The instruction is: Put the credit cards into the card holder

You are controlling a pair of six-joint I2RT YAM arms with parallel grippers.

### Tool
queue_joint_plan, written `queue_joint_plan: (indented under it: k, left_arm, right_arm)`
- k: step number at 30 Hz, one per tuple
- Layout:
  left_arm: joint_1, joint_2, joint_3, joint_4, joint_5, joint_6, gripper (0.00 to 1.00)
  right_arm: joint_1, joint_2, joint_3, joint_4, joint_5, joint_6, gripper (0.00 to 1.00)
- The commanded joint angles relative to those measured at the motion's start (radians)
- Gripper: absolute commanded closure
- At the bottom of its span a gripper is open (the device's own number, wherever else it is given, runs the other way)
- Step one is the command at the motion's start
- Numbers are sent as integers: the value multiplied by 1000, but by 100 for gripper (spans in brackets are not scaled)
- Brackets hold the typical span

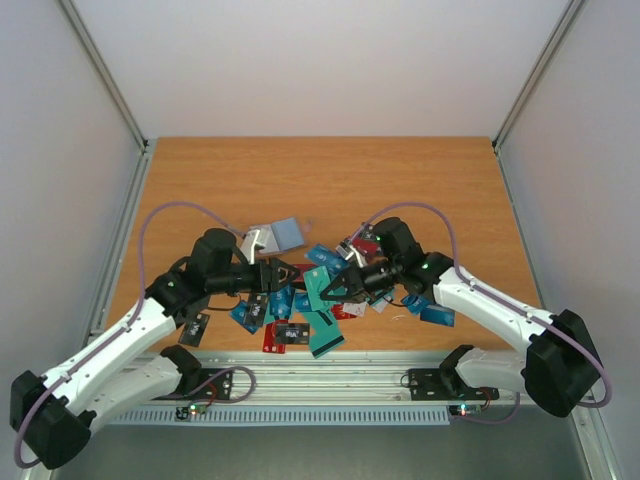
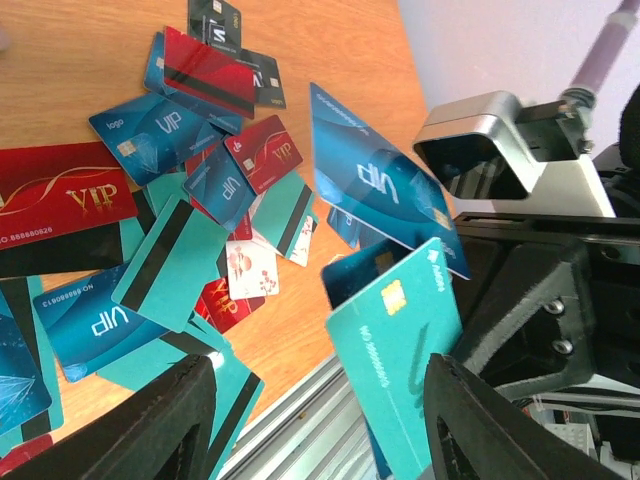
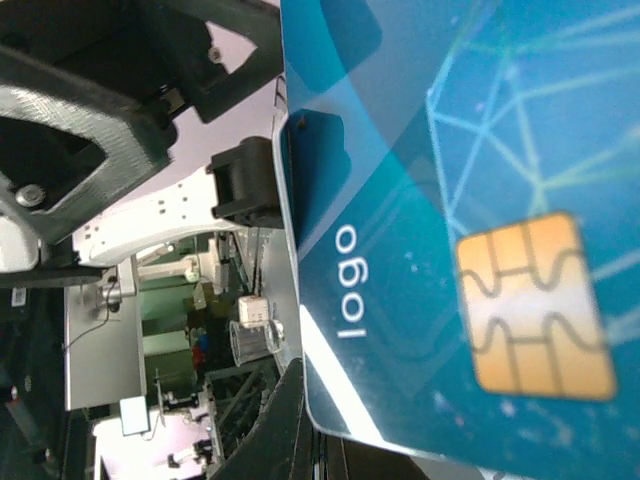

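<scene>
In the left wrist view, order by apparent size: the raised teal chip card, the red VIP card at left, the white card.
1. teal chip card, nearest the camera, so its lead is unsure
2. red VIP card
3. white card, partly covered

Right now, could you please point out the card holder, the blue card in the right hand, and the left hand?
card holder (image 1: 288, 232), top view, on its light blue inner pocket.
blue card (image 3: 520, 130), right wrist view, on its face above the chip.
left hand (image 2: 315, 390), left wrist view, midway between its fingertips.
</scene>
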Motion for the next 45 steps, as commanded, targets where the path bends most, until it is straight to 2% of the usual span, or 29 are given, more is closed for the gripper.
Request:
queue_joint_plan:
  k: [1,9,15,22,28,35,39,45]
  left_arm:
    - [14,-17,-39,92,11,-33,41]
    - [22,11,-58,257,-4,-149,37]
    - [22,68,-72,368,13,-239,32]
    - [23,131,-69,430,32,-257,27]
    - [22,174,-94,518,55,-300,29]
    - [22,222,-113,634,101,-349,41]
    - [22,255,-132,723,128,-386,60]
    - [24,268,-132,744,123,-394,89]
  right_arm:
    - [7,-36,1,-3,-62,-39,99]
    - [8,-31,34,-153,-40,-158,99]
    - [18,-16,47,-161,-43,-172,99]
    - [33,-7,66,-158,-54,-181,99]
    - [36,-2,73,-146,-65,-181,99]
    - [39,15,86,-136,-65,-181,99]
    - [39,21,92,-136,-65,-186,99]
    - [38,22,94,-140,-61,-193,99]
